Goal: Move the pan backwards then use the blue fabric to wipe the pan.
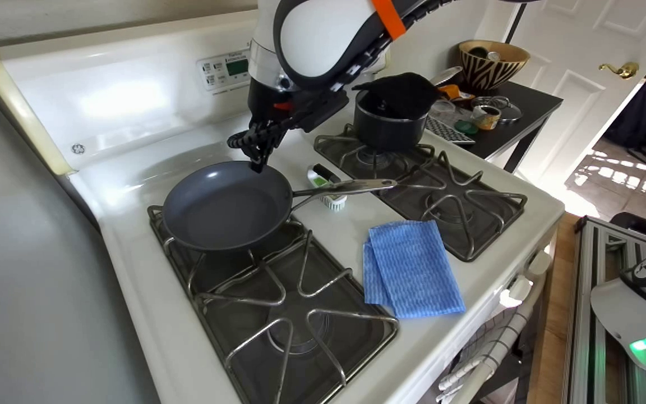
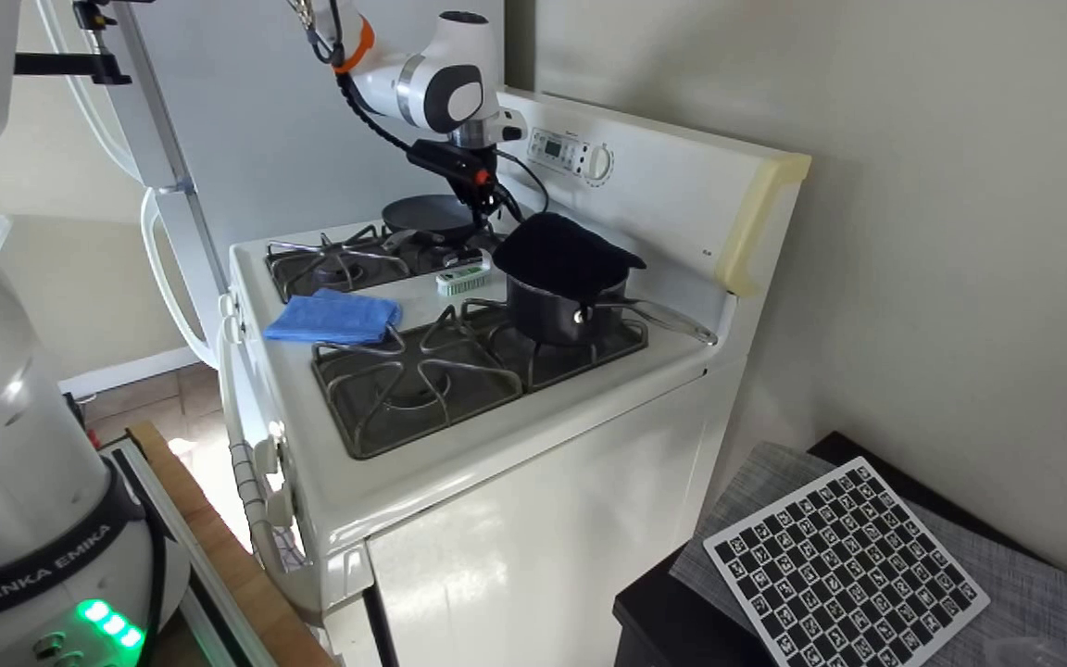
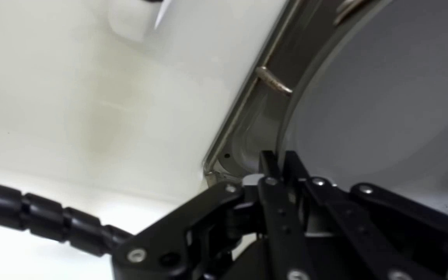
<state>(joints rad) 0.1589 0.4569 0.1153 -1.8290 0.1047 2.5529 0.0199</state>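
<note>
STEP 1: PAN (image 1: 227,210) BACKWARDS

Seen from where I stand, step 1, moving the pan, appears in hand and probably near its end. The pan sits at the rear of the stove (image 1: 342,233), on the fridge (image 2: 293,139) side. The claw (image 3: 279,155) looks clenched on the pan's rim: in the wrist view the rim runs between the nearly meeting jaws. Step 2, wiping, is not begun; the cloth (image 1: 415,269) lies folded near the stove's front edge, well apart from the claw. Next move, in my judgement: release the rim, lift straight clear, then take up the cloth by one layered edge.

Count: pan, one; cloth, one; claw, one; pot (image 1: 384,132), one; brush (image 2: 464,281), one; bowl (image 1: 488,72), one.
</note>
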